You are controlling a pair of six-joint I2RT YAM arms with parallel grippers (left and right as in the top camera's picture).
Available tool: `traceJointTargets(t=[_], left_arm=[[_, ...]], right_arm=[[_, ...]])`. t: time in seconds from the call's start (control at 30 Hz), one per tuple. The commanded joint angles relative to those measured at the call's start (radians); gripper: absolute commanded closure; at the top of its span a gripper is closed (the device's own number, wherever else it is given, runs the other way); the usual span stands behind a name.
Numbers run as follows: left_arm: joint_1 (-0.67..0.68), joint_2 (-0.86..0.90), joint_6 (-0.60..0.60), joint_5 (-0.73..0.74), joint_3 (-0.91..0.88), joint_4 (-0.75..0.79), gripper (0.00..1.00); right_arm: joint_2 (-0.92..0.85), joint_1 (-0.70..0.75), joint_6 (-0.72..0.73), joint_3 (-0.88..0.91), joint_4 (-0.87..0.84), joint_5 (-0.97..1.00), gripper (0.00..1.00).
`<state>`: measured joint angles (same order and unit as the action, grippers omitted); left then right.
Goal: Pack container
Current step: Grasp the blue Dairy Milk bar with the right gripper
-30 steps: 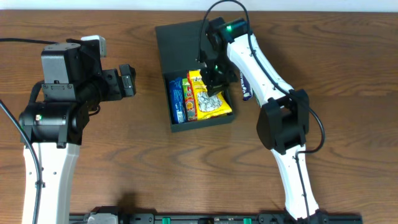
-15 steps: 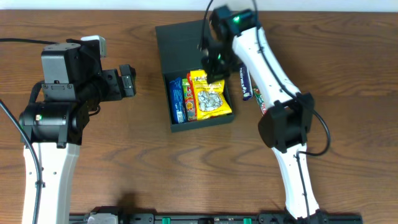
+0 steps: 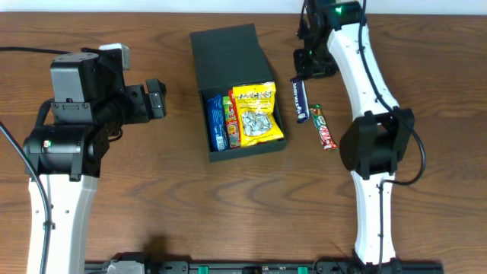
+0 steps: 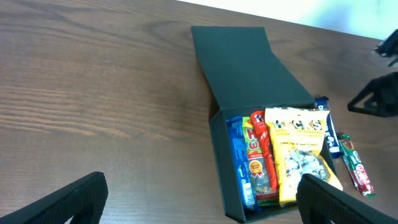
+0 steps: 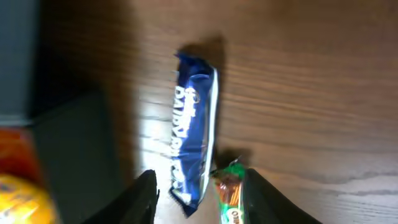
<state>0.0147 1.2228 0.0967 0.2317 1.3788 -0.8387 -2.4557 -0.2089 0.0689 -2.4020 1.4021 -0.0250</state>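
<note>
While the left arm sits over the left side of the wooden table (image 3: 167,198), the left gripper (image 3: 157,99) points toward the middle with its jaws spread wide and nothing between them; in the left wrist view its two dark fingers (image 4: 68,199) stand far apart at the bottom corners. Near the middle of the table lies the container (image 3: 224,57), a dark rectangular box with its flap lid folded back flat toward the far edge and its tray open. Inside the tray, side by side, lie a blue packet (image 3: 216,122) against the left wall, a narrow red-and-green packet (image 3: 230,122) next to it, and a large yellow snack bag (image 3: 256,114) filling the right part. Just right of the box, on the bare wood, lies a blue chocolate bar (image 3: 300,100), and a little further right a red-and-green bar (image 3: 325,126), the two apart. Above the far end of the blue bar hangs the right gripper (image 3: 310,68), its jaws partly apart and gripping nothing; the right wrist view shows its fingers (image 5: 144,199) on either side of the bar's end, clear of it.
</note>
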Motion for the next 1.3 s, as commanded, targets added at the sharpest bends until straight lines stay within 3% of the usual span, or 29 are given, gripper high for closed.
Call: traceJointTargets(t=[0.0,0.13,0.4,0.67,1.0,1.17,1.27], left_arm=[[-0.004,0.001,-0.008,-0.006,0.017,-0.003,0.02],[-0.004,0.001,-0.008,-0.006,0.017,-0.003,0.02],[-0.004,0.001,-0.008,-0.006,0.017,-0.002,0.02],[-0.004,0.001,-0.008,-0.007,0.017,-0.002,0.02],[-0.004,0.001,-0.016,-0.007,0.017,-0.002,0.02],[-0.004,0.001,-0.016,-0.007,0.017,-0.002,0.02],[-0.004,0.001,-0.016,-0.007,0.017,-0.002,0.02]], right_arm=[[-0.005,-0.006,0.013,0.07,-0.057,0.049,0.56],[-0.006,-0.006,0.013,0.14,-0.16,0.051,0.56],[-0.006,-0.01,0.013,0.249,-0.288,0.034,0.44],[-0.006,-0.011,0.013,0.311,-0.359,0.012,0.44],[-0.028,-0.011,0.013,0.323,-0.385,-0.036,0.58],[-0.03,-0.011,0.013,0.323,-0.383,-0.036,0.74],[-0.027,-0.01,0.013,0.317,-0.37,-0.036,0.78]])
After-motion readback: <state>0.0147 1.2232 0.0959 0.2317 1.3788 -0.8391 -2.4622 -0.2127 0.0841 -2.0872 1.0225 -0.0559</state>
